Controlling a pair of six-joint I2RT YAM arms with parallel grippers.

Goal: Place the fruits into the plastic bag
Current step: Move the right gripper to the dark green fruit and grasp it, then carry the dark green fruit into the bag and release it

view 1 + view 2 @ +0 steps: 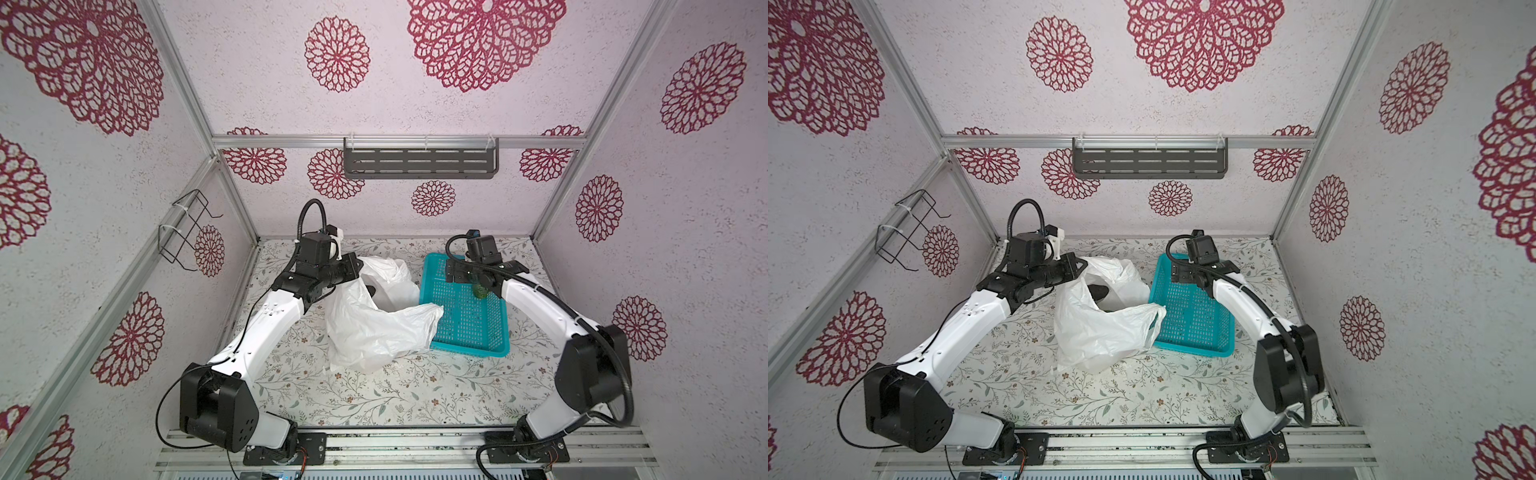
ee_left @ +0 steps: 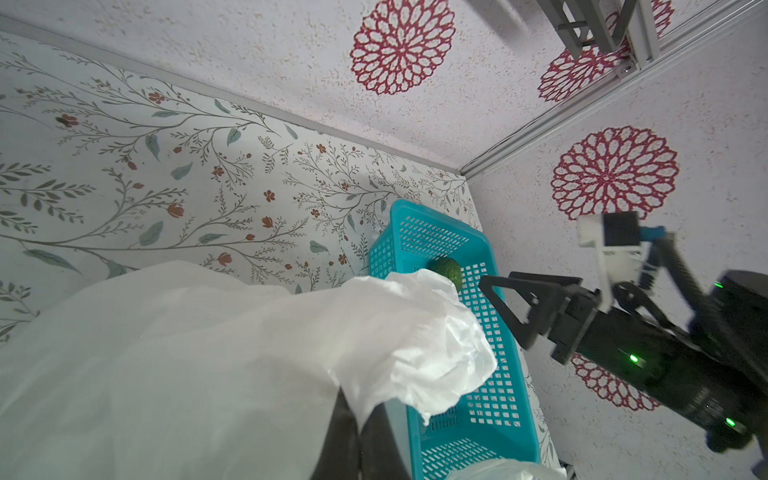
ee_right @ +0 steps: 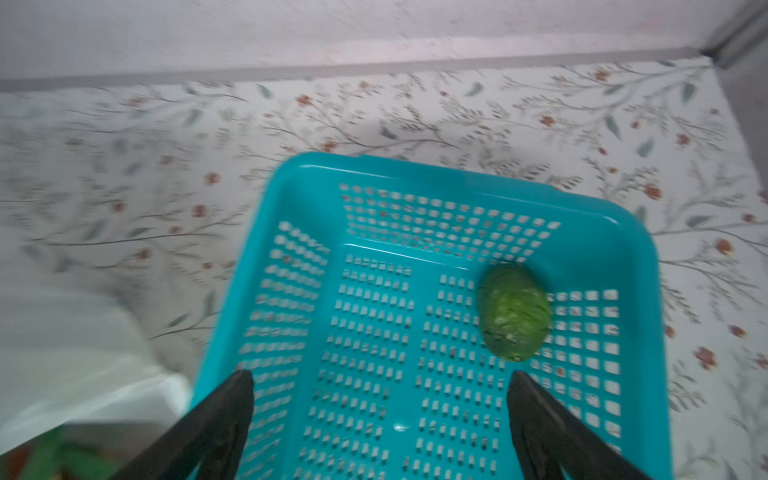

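The white plastic bag (image 1: 374,332) lies crumpled on the worktop (image 1: 374,395), one edge draped over the teal basket (image 1: 469,324) beside it. The left fingers (image 2: 343,444) pinch the bag's rim. Farther back, the right fingers (image 3: 220,415) hang spread apart above a green fruit (image 3: 514,311) in the basket.

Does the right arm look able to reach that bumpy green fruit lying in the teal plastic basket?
Probably yes. The right gripper hangs open over the teal perforated basket, and the bumpy green fruit lies alone on its floor, slightly aside of the jaws, with nothing covering it.
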